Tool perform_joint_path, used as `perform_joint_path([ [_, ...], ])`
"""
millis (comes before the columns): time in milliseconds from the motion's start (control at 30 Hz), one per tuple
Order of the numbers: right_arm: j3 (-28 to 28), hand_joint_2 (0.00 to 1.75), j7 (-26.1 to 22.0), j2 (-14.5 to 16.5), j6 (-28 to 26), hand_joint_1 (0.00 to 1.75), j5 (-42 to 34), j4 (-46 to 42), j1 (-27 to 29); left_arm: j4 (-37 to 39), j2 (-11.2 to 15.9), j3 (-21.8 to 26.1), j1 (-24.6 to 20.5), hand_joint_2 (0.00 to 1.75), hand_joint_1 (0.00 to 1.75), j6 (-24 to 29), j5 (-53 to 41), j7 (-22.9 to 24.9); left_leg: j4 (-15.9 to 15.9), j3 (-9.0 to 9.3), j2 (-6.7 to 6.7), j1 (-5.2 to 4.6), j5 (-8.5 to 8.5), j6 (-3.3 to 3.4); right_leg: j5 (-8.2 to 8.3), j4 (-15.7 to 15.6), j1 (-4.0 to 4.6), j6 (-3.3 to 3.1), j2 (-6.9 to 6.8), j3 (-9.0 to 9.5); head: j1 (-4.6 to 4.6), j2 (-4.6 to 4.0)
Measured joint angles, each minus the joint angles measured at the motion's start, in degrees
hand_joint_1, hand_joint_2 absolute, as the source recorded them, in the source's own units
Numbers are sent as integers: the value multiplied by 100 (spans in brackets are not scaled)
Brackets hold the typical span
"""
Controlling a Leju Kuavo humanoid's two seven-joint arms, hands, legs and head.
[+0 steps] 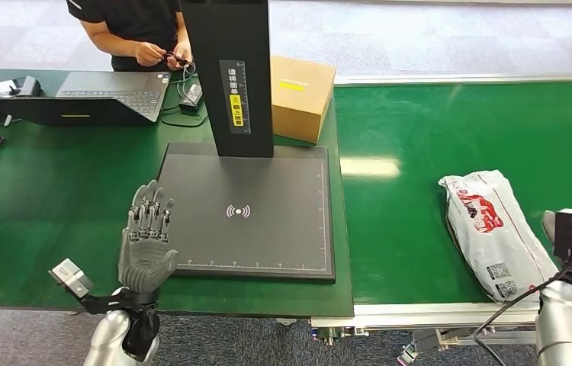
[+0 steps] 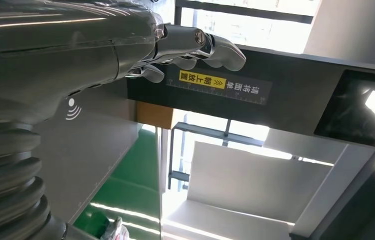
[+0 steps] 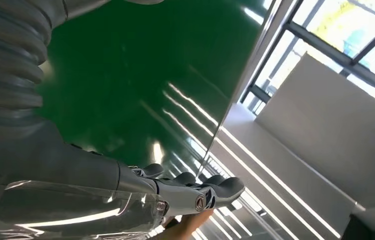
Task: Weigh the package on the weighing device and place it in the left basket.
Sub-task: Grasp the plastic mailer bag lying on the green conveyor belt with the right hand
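Left hand: at the lower left of the head view, the silver many-fingered left hand (image 1: 148,242) stood upright at the near left edge of the scale plate, fingers straight, slightly apart, grasping nothing. In the left wrist view its fingers (image 2: 210,50) reached out towards the labelled column, with nothing between them.

Right hand: at the lower right corner of the head view, the right arm's silver wrist and its camera block rose just beside the near end of the package. The right hand (image 3: 195,195) appeared in the right wrist view with fingers extended over the green belt; something orange-brown sat under the fingertips, too blurred to name, so I could not tell whether it grasped anything.

Package: the white plastic mailer bag with red print and barcode labels (image 1: 495,229) lay flat on the green conveyor belt (image 1: 458,130), right of centre in the head view, well apart from the scale.

Weighing device: the flat dark grey square plate with a white wireless symbol (image 1: 252,213) sat in the middle of the head view, bare, with the tall black column carrying a yellow label (image 1: 229,76) at its far edge.

Beyond: a brown cardboard box (image 1: 302,95) stood behind the column; at upper left, an open laptop (image 1: 107,91) and a person's hands handling a cable.

Progress: by my judgement nothing was done yet; lifting, weighing and placing in the left basket all remained. I could not place any basket.
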Motion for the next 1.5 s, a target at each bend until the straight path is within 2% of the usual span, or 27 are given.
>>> perform_joint_path([
  [167,-112,175,298,7,17,0,105,84,43,29,4,-16,-25,175,0,-128,116,0,1,0,2,0,0,0,0,0,0,0,1,0,1,0],
  [267,-113,175,929,-2,281,0,465,342,3,40,4,-19,-26,175,0,-173,104,0,2,0,2,0,0,1,0,0,-1,0,1,0,2,0],
  [400,-83,175,2033,-77,1284,0,950,915,-106,104,6,-19,-78,175,0,-231,9,0,2,-1,1,0,0,1,0,0,-1,0,0,0,1,0],
  [500,-6,175,2636,-149,2125,0,1314,1322,-177,179,7,-15,-148,175,0,-303,-59,0,1,-1,0,0,0,1,0,0,0,0,0,1,1,0],
  [667,216,175,3305,-224,3077,0,1946,1781,-382,270,7,-5,-212,175,0,-375,-158,0,1,4,3,2,0,0,0,0,2,0,2,3,0,0],
  [800,434,175,3580,-261,3597,0,2288,2010,-612,337,7,12,-277,175,0,-374,-205,0,1,15,7,5,0,0,1,0,5,0,9,13,1,0],
  [833,491,175,3609,-262,3674,4,2356,2048,-659,348,7,16,-281,175,0,-372,-214,0,1,17,9,5,0,0,1,0,5,-1,11,15,1,0],
  [967,687,175,3630,-258,3845,175,2517,2139,-775,367,5,26,-283,175,0,-340,-263,0,1,24,12,7,0,0,5,0,8,-5,15,21,1,0],
  [1500,930,175,3446,-123,3863,175,2623,2163,-887,369,-14,127,-279,175,0,-314,-352,0,5,32,25,8,10,3,22,-1,8,0,29,29,1,0],
])
